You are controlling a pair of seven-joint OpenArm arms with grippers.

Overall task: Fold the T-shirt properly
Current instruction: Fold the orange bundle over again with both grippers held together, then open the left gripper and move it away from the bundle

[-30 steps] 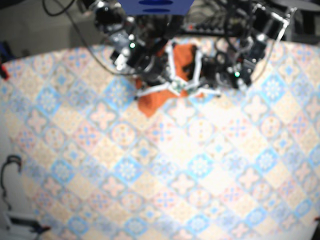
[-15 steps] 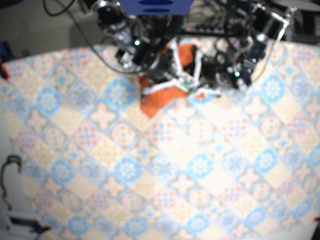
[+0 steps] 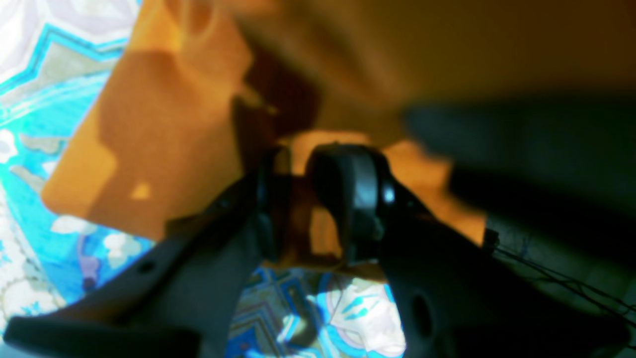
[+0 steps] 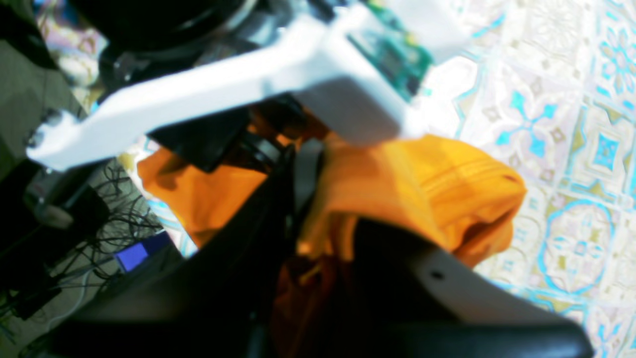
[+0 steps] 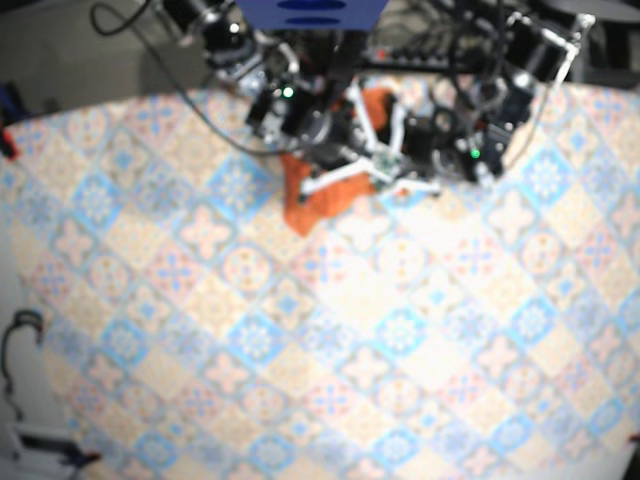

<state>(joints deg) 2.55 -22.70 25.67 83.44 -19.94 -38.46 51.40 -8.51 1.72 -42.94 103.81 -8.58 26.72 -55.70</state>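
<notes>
The orange T-shirt (image 5: 312,200) lies bunched at the far edge of the patterned table, under both arms. In the left wrist view my left gripper (image 3: 303,204) is part open at the orange T-shirt (image 3: 164,134), with cloth showing between the black fingers (image 3: 355,194). In the right wrist view my right gripper (image 4: 323,209) is shut on the T-shirt (image 4: 437,184), which bulges out to the right of the fingers and hangs a little above the table. The two grippers are close together, and the left arm's white frame (image 4: 238,84) crosses just above the right gripper.
The patterned tablecloth (image 5: 350,330) covers the whole near part of the table. Cables (image 4: 69,219) and dark gear lie beyond the far edge. A blue box (image 5: 310,12) sits at the top. A small device (image 5: 30,440) is off the table at lower left.
The right arm has moved toward the left arm, carrying its side of the T-shirt. The visible orange patch has become narrower and more bunched. The left arm has barely moved.
</notes>
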